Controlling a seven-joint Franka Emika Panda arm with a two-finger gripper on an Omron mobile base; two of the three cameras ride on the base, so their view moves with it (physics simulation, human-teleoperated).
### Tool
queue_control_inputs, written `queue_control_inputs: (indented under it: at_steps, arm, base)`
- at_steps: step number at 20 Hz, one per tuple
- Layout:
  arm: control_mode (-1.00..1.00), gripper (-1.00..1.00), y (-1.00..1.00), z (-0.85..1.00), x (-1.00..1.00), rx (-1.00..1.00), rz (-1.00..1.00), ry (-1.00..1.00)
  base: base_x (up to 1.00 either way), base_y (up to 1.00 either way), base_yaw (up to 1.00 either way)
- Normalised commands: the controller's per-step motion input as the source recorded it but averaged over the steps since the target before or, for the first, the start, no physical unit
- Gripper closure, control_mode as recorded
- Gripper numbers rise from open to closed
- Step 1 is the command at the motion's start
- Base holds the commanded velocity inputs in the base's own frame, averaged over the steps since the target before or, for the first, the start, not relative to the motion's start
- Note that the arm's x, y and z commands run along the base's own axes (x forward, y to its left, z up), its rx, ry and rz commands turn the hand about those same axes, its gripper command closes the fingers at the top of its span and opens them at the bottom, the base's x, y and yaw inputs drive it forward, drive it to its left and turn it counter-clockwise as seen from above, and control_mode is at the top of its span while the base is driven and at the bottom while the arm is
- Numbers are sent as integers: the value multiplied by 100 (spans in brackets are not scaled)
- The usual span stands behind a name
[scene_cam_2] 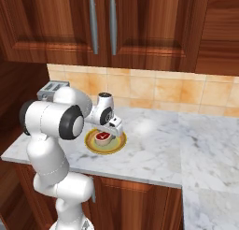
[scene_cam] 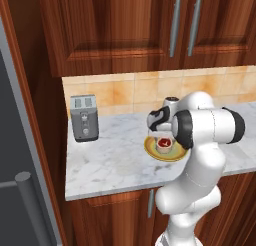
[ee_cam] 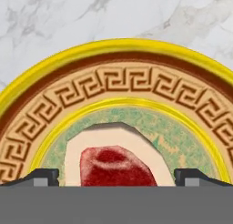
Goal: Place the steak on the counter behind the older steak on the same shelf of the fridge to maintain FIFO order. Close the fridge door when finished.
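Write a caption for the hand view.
Gripper open astride the steak on a yellow-rimmed plate.

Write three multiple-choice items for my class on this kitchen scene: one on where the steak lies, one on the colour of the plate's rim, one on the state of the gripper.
1. Where does the steak lie?
A. On the plate
B. On the bare counter
C. On top of the toaster

2. What colour is the outer rim of the plate?
A. Blue
B. Yellow
C. Black

3. How does the gripper stand?
A. Shut on the steak
B. Shut beside the plate
C. Open, one fingertip on each side of the steak

Answers:
1. A: the hand view shows the meat in the plate's green middle.
2. B: a bright yellow band runs round its edge.
3. C: the two dark fingertips stand wide apart, clear of the meat.
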Motion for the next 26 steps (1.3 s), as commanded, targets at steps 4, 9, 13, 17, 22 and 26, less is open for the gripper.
queue_control_inputs:
  at_steps: [4,9,13,17,22,26]
  arm:
    - [-100,-100,0,-44,0,0,0,0]
    - [-100,100,3,-25,-13,-1,0,2]
    - [-100,100,1,18,-63,0,0,-16]
    - [-100,100,0,53,-100,0,0,-29]
    - [-100,100,1,76,-97,0,0,-20]
    - [-100,100,8,100,-78,0,0,-12]
  base:
    - [0,0,0]
    - [0,0,0]
    - [0,0,0]
    - [0,0,0]
    - [0,0,0]
    - [0,0,0]
